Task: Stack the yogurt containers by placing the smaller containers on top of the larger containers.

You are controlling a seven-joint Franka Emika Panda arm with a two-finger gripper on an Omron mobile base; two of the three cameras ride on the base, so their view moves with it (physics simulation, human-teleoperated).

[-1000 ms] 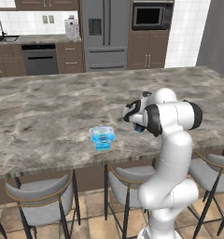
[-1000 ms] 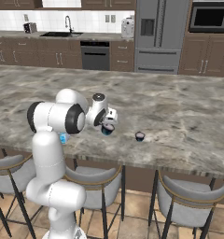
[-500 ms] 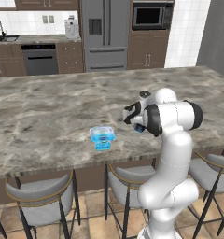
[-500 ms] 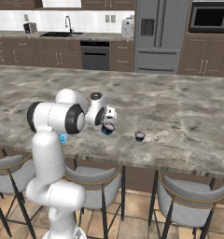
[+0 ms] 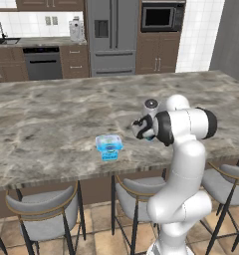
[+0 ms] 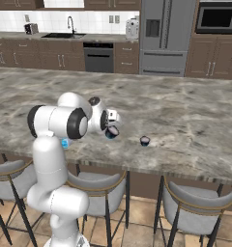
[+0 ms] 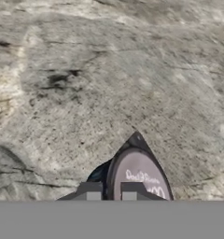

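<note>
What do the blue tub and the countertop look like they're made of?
Blue tub: seems thin translucent plastic, glossy; light passes through its pale walls, and a brighter band rings it. Countertop: looks like polished grey-brown marble or granite, judging by its mottled veining, though it could be laminate.

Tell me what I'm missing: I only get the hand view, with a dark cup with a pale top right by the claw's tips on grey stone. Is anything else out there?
Observer: Yes. A light-blue tub stands on the same counter, apart from your cup, off to the arm's left.
Visitor: Only that?
Observer: No, a tinier dark cup sits alone on the arm's other side, near the counter's front edge.
Visitor: And around the counter?
Observer: Stools line its near side, and a fridge stands at the far wall.
</note>
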